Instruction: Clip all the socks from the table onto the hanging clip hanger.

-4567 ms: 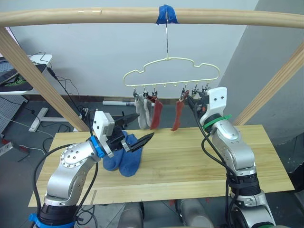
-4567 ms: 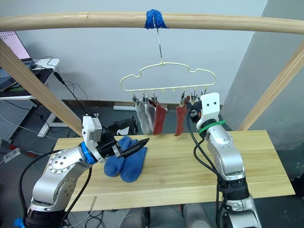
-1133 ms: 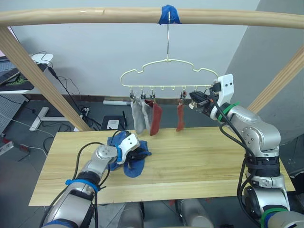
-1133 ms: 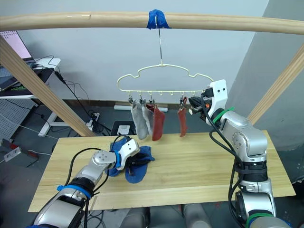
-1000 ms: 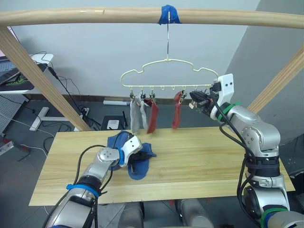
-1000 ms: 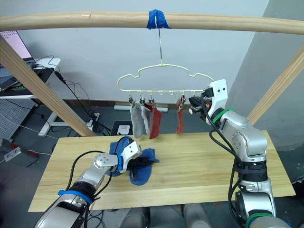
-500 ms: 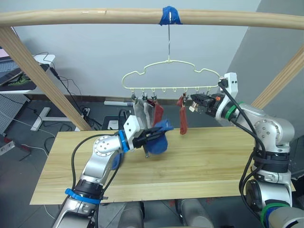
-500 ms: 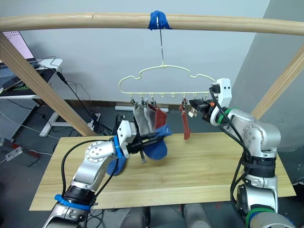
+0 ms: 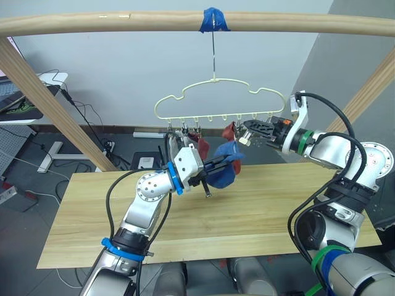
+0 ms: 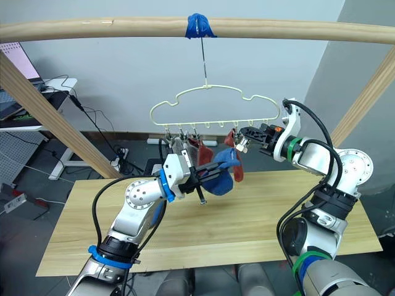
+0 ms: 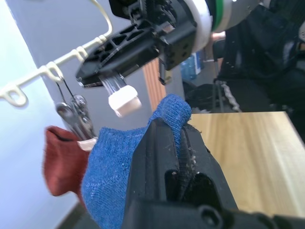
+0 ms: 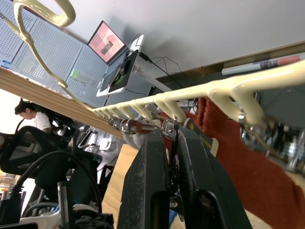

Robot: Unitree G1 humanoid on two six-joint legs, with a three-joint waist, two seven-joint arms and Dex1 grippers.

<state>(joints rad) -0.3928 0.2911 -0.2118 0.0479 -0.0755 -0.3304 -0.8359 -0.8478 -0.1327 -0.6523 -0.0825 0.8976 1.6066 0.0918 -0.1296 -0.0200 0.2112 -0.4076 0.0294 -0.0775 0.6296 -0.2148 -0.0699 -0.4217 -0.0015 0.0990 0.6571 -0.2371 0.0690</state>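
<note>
- The table is bare along its front edge and across its whole right part; a second blue sock lies on the planks under the left arm, partly hidden.
- The clip hanger hangs by its long hook from a blue-taped spot on the wooden pole overhead, well above the tabletop, with open air below its row of clips.
- Slanted frame poles close in the far left and far right; between them the middle stays open.
- The left gripper is raised off the table, forearm reaching up and toward the middle, fingers shut on a blue sock that bunches and droops beneath them. The left wrist view shows the sock's cuff sticking out past the two closed black fingers.
- This blue sock is held just under the middle of the clip row, close to a rust-red sock already clipped there.
- Further left on the hanger, a grey sock and another rust-red sock hang partly hidden behind the left arm.
- The right gripper comes in level from the right, elbow bent, at clip height. In the right wrist view its fingers are pressed narrow around a metal clip under the pale wire.
- The two grippers sit near one another, the right one slightly above the blue sock.
</note>
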